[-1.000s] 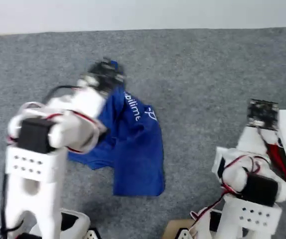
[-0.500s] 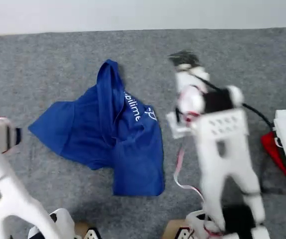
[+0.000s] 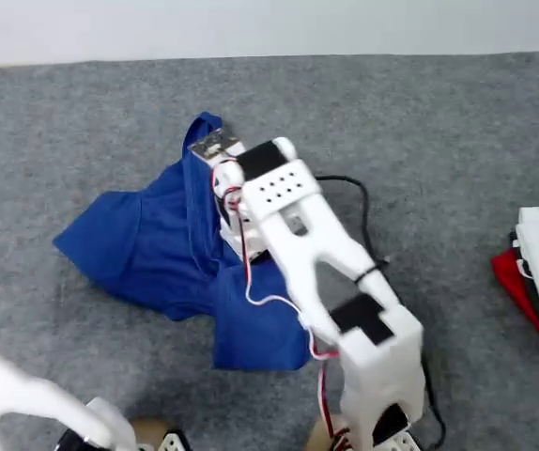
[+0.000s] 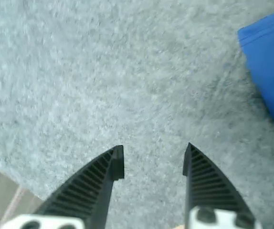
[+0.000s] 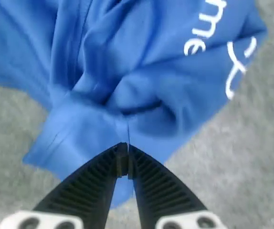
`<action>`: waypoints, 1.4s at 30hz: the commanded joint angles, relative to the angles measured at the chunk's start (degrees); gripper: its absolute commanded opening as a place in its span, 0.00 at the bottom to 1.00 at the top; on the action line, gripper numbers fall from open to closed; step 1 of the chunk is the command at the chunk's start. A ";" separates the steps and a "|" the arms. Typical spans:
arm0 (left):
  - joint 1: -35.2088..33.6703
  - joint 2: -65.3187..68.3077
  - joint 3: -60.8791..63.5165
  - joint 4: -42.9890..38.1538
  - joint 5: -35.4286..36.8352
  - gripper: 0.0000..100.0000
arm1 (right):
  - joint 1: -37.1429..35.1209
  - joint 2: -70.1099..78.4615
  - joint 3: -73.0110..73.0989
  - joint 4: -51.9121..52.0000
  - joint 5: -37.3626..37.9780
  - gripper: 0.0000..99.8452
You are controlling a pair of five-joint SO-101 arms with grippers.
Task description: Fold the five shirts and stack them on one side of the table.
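High view — right arm (image 3: 288,202) now reaches over blue shirt (image 3: 152,249), crumpled at middle of counter (image 3: 420,122); left arm (image 3: 7,395), there a second ago, sits back at near-left corner. Right gripper (image 5: 123,153) clenched at shirt fold — cloth pinch unclear. Left gripper (image 4: 153,157) released above counter. Right side likely takes over; shirt not yet folded.

A robotics lab bench, it seems: a table (image 3: 457,122) covered in grey felt meets a bare white wall (image 3: 269,23) at its far edge, and a white arm (image 3: 316,249) trails exposed wires (image 3: 271,302) over it.
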 commanded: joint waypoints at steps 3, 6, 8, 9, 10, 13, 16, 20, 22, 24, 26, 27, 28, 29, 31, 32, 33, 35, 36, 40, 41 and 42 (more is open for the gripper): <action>-1.14 -1.49 0.75 -1.49 -0.44 0.21 | 1.10 8.66 -7.56 2.07 1.23 0.01; -1.14 -1.49 0.66 -1.58 -0.44 0.21 | 5.14 12.97 -7.65 5.14 6.07 0.01; -1.14 -1.49 0.66 -1.58 -0.44 0.21 | 9.01 14.02 -7.47 5.41 8.35 0.01; -1.14 -1.49 0.66 -1.58 -0.44 0.21 | 11.12 13.85 -7.47 5.41 8.97 0.01; -1.14 -1.49 0.66 -1.58 -0.44 0.21 | 13.14 13.58 -7.47 5.41 9.41 0.01; -0.97 -1.49 0.66 -1.76 -0.44 0.21 | 17.80 11.91 -7.38 5.49 12.22 0.01; -0.97 -1.41 0.75 -3.25 -0.26 0.21 | 21.41 10.15 -7.38 5.49 13.89 0.01; -0.79 -1.23 0.75 -4.04 -0.18 0.21 | 22.55 7.25 -7.38 5.58 13.89 0.01; -0.79 -1.23 0.75 -4.04 -0.18 0.21 | 20.53 4.62 -7.38 5.49 13.89 0.01; -0.79 -1.14 0.75 -4.04 -0.18 0.21 | 16.75 1.36 -7.38 5.49 13.80 0.01; -0.79 -1.14 0.75 -4.04 -0.18 0.21 | 12.00 -1.19 -7.38 5.41 13.71 0.01; -0.79 -1.14 0.75 -4.04 -0.18 0.21 | 9.71 -2.33 -7.38 5.41 13.45 0.01; -0.79 -1.14 0.75 -4.04 -0.18 0.21 | 7.34 -3.03 -7.38 5.41 13.36 0.02; -0.79 -1.14 0.75 -4.04 -0.18 0.21 | 4.97 -3.56 -7.38 5.49 13.36 0.02; -0.79 -1.14 0.75 -4.04 -0.18 0.21 | 0.75 -3.91 -7.38 5.58 13.10 0.02; -0.79 -1.14 0.75 -4.04 -0.18 0.21 | -1.19 -3.82 -7.38 5.58 12.04 0.02; -0.79 -1.14 0.75 -4.04 -0.18 0.21 | -2.95 -3.65 -7.30 5.58 10.55 0.02; -0.79 -1.14 0.75 -4.04 -0.18 0.21 | -6.29 -2.59 -6.33 5.49 8.00 0.05; -0.79 -1.14 0.75 -4.04 -0.18 0.21 | -7.78 -1.98 -5.63 5.49 7.03 0.08; -0.79 -1.14 0.75 -4.04 -0.18 0.21 | -11.56 0.48 -3.25 5.41 4.22 0.20; -0.79 -1.14 0.75 -4.04 -0.18 0.21 | -12.26 1.27 -3.25 5.41 3.96 0.20; -0.79 -1.14 0.75 -4.04 -0.18 0.21 | -13.14 2.15 -3.25 5.41 3.96 0.20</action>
